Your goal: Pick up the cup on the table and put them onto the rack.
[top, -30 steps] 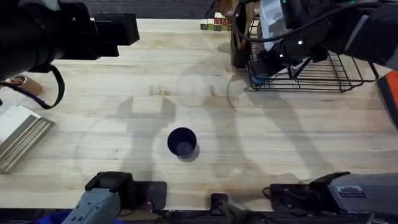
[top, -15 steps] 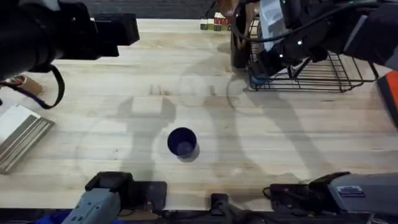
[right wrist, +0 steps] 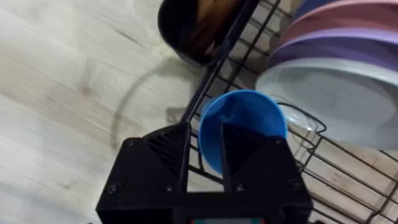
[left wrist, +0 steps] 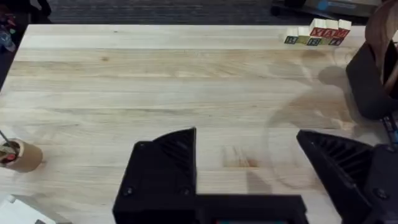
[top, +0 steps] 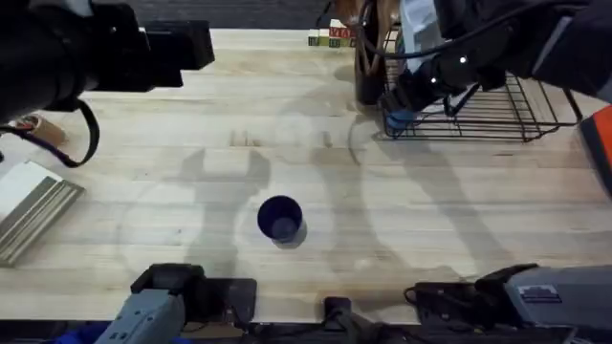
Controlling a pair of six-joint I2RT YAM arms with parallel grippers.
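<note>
The dark navy cup [top: 280, 218] stands upright on the bare wood in the near middle of the table, with neither gripper near it. My right gripper [right wrist: 211, 135] is opening on the sky blue cup [right wrist: 244, 115], letting go of its rim, at the near-left corner of the black wire rack [top: 497, 119]. In the overhead view that cup [top: 399, 119] shows just below the right arm. Upright plates [right wrist: 336, 62] and the dark utensil holder [right wrist: 189, 31] stand close beside it. My left gripper [left wrist: 245, 140] hangs open above the far-left table, holding nothing.
Wooden letter blocks [left wrist: 317, 34] line the far edge beside the holder. A small brown paper cup [left wrist: 17, 155] and a stack of grey sheets [top: 29, 205] lie at the left. The left arm [top: 86, 53] looms large over the far-left corner.
The right gripper has begun to open on the sky blue cup at the rack's corner. The navy cup and the left arm have not moved.
</note>
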